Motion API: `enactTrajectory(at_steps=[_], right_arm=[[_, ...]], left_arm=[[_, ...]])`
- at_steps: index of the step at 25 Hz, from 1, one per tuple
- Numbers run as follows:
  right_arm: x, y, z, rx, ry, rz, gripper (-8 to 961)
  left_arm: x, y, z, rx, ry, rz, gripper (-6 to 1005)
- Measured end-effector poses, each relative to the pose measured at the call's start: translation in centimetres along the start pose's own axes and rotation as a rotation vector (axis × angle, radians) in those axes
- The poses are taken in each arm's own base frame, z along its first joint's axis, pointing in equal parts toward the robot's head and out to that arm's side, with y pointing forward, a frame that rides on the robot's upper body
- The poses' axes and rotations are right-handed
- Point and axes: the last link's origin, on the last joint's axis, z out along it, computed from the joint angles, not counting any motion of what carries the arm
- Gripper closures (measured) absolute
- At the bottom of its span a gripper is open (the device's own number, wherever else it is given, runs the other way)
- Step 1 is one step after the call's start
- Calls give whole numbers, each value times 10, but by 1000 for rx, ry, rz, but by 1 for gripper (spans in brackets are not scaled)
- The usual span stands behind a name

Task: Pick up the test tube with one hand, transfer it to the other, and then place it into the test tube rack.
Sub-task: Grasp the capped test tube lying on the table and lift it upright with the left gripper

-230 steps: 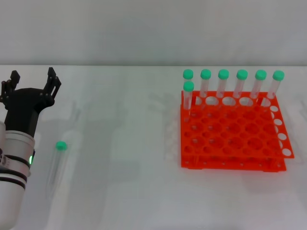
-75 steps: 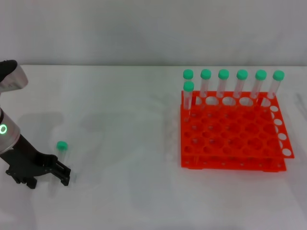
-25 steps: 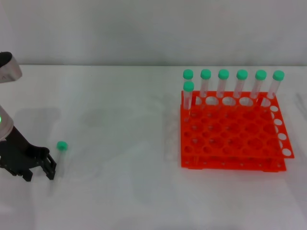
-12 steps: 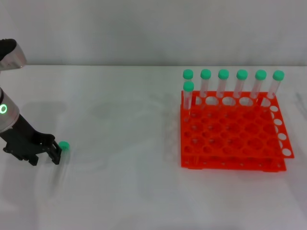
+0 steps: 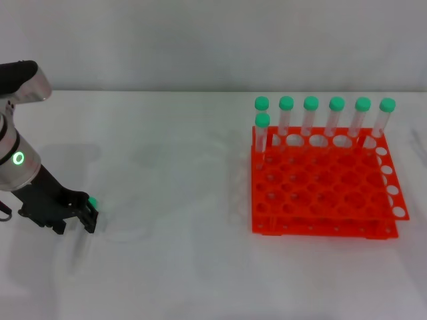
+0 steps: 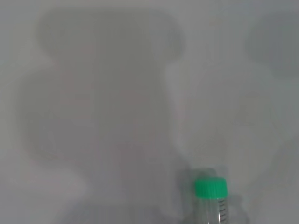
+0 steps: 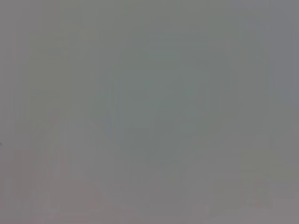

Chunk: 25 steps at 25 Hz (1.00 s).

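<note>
Left gripper (image 5: 81,215) low over the white table (image 5: 173,200) at its left side, arm with green ring light angled down from the upper left. Half a second back it sat a little farther left, with the green cap clear of its fingertip; now the fingers cover most of the test tube (image 5: 93,203), only a sliver of cap showing at the black fingertip. Left wrist view shows the tube (image 6: 211,198) capped end up, close under the camera; whether the jaws are closed on it cannot be told. Test tube rack (image 5: 320,193) unchanged on the right side of the table, seven green-capped tubes (image 5: 310,117) standing along its far rows. Right gripper out of sight.
</note>
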Motion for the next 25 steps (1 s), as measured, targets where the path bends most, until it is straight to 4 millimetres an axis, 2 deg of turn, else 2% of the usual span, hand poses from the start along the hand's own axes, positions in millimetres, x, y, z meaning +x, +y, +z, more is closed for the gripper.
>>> enactTrajectory(at_steps=[25], right_arm=[[-2, -1, 1, 6, -10, 4, 132]], left_arm=[[-5, 1, 7, 11, -70, -11, 443]])
